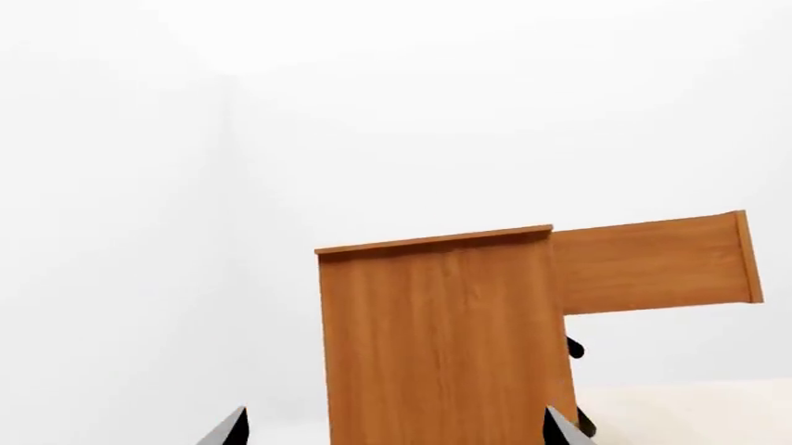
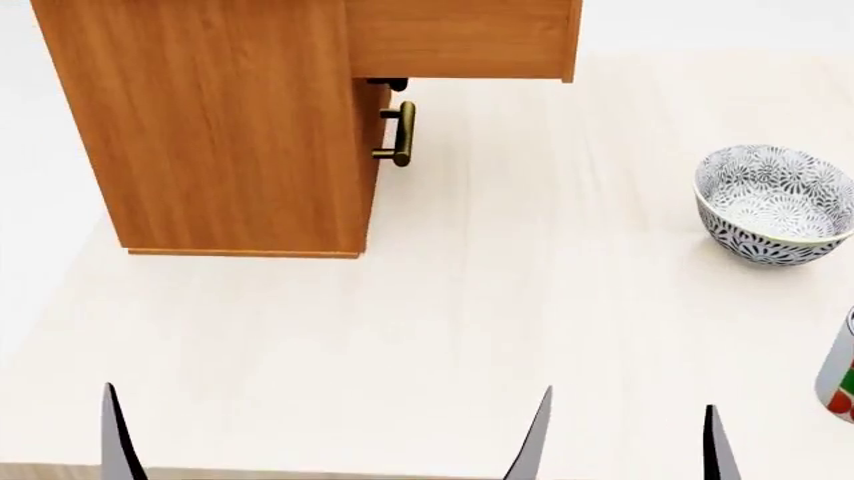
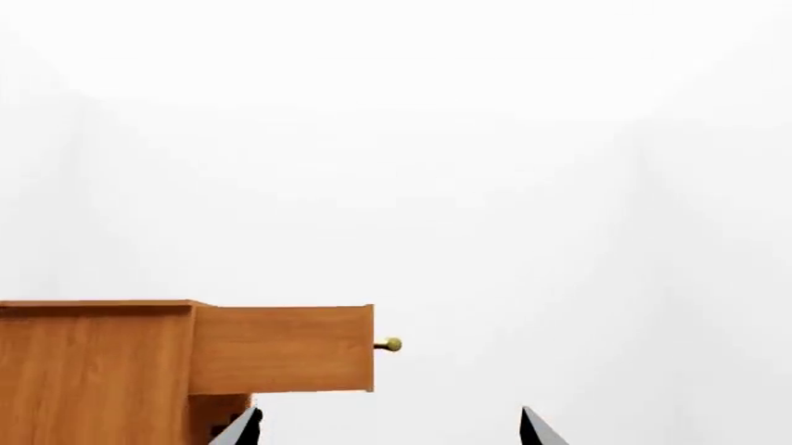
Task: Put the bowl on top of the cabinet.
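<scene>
The bowl [image 2: 774, 205], white with a dark floral pattern, stands upright on the pale tabletop [image 2: 441, 330] at the right of the head view. The orange-brown cabinet [image 2: 227, 120] stands at the far left, apart from the bowl, and its flat top is cut off above the head view. My left gripper [image 2: 327, 445] is open and empty near the table's front edge, facing the cabinet [image 1: 446, 343]. My right gripper [image 3: 389, 428] is also open and empty, and two fingertips show in the head view, nearer than the bowl. Neither wrist view shows the bowl.
An upper drawer [image 2: 461, 40] stands pulled out to the right from the cabinet, over the table. A brass bar handle [image 2: 400, 135] sticks out below it. A can-like object [image 2: 841, 385] sits at the right edge, nearer than the bowl.
</scene>
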`<state>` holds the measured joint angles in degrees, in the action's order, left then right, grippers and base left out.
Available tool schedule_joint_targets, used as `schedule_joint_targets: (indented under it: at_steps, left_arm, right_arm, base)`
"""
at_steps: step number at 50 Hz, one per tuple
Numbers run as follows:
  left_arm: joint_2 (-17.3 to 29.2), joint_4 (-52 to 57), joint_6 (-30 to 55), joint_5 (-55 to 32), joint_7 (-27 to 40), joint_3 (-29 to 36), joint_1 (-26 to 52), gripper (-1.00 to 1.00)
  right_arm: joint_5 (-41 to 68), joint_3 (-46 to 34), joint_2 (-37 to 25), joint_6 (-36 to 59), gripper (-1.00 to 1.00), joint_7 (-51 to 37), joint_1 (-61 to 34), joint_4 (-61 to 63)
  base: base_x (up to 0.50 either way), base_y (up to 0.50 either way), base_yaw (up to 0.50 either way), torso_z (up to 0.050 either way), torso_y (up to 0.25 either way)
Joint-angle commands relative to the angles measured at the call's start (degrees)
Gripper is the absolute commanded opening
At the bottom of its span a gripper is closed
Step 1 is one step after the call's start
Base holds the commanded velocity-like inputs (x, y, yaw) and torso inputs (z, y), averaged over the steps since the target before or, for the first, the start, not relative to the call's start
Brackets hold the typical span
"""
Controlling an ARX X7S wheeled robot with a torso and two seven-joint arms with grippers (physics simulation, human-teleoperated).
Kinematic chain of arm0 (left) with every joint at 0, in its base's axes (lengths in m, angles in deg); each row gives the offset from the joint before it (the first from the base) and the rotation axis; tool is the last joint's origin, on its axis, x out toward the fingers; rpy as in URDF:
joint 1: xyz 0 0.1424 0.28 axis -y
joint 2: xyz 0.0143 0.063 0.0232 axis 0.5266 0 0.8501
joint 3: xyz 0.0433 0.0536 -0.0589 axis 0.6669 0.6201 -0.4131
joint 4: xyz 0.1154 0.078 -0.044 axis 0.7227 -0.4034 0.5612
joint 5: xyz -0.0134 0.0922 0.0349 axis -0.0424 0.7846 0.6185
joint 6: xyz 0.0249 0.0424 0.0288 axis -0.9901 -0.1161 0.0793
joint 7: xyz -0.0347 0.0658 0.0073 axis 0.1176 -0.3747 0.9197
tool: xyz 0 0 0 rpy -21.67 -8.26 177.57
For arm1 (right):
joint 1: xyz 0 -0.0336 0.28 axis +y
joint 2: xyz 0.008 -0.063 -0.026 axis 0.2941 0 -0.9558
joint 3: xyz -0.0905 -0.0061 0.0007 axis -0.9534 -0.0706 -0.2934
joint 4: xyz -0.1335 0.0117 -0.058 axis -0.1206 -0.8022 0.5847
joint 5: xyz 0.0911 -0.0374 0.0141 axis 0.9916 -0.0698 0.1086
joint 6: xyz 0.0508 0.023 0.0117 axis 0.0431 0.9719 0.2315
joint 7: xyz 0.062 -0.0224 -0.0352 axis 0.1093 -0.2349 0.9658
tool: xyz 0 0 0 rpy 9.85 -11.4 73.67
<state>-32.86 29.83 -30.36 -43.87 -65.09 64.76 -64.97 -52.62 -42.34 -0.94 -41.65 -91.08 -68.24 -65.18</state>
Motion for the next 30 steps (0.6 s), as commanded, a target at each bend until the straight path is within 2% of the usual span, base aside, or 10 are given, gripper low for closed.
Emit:
schedule_joint_targets:
  at_steps: [1,15,30]
  left_arm:
    - [-3.38,0.71,-0.32,2.50,-2.72,-2.96,-0.18,1.00]
    - [-1.52,1.02,0.65,1.62,-0.51,-1.20,0.06,1.00]
    - [-0.10,0.95,0.90,1.26,1.00,0.07,0.05,1.00]
  right_arm:
    - [-0.90,2.88,3.17,-3.97,1.00,3.75,0.56,0.57]
    - [-1.33,1.29,1.10,-4.60,1.00,0.95,0.41,0.68]
    - [-1.04,-0.30,-0.50,-6.17,1.00,-0.23,0.64,0.82]
  base:
    - [0.00,0.00,0.00,0.000,0.000]
    - [0.00,0.00,0.00,0.000,0.000]
    - [0.49,0.00,0.00,0.000,0.000]
